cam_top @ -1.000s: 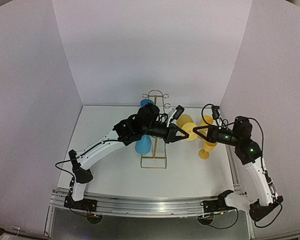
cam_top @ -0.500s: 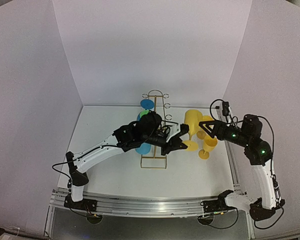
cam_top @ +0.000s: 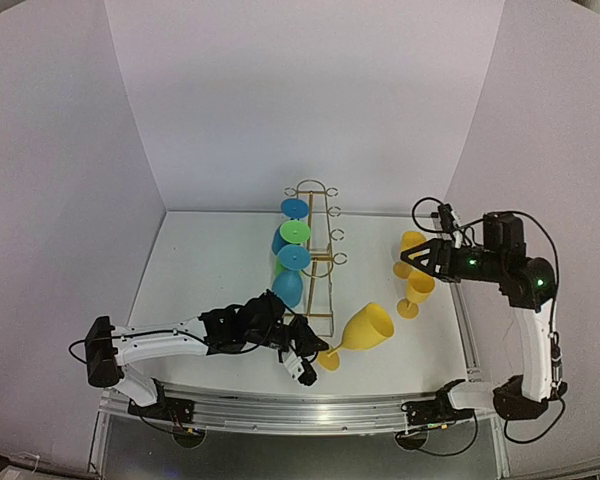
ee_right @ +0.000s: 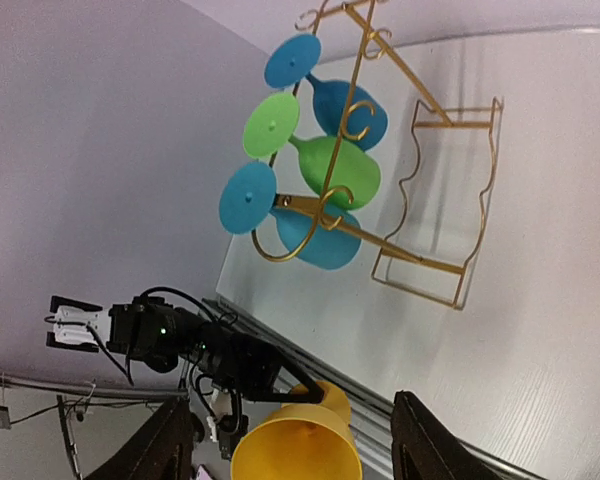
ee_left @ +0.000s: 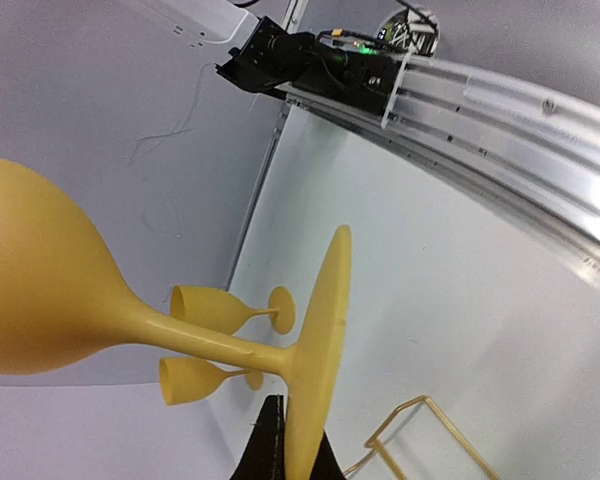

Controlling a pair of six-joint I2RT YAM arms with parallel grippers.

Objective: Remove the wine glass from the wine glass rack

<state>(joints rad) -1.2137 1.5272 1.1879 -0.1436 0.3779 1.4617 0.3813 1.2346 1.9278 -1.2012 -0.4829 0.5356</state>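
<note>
The gold wire wine glass rack [cam_top: 318, 262] stands mid-table, also visible in the right wrist view [ee_right: 435, 190]. Two blue glasses and a green glass [cam_top: 295, 232] hang on its left side. My left gripper [cam_top: 315, 353] is low near the table's front edge, shut on the foot of a yellow wine glass [cam_top: 368, 326] that lies tilted, bowl pointing right. In the left wrist view the black fingers [ee_left: 270, 445] pinch the edge of the foot of that wine glass [ee_left: 315, 330]. My right gripper [cam_top: 412, 258] hangs open at the right, with nothing between its fingers [ee_right: 170, 440].
Two more yellow glasses [cam_top: 412, 243] [cam_top: 417, 290] stand upright at the right, just by the right gripper; they also show in the left wrist view [ee_left: 205, 305]. A metal rail [cam_top: 300, 410] runs along the near edge. White walls close off three sides.
My left arm has swung back from the rack to the front edge, carrying the yellow glass. My right gripper opened and drew back to the right.
</note>
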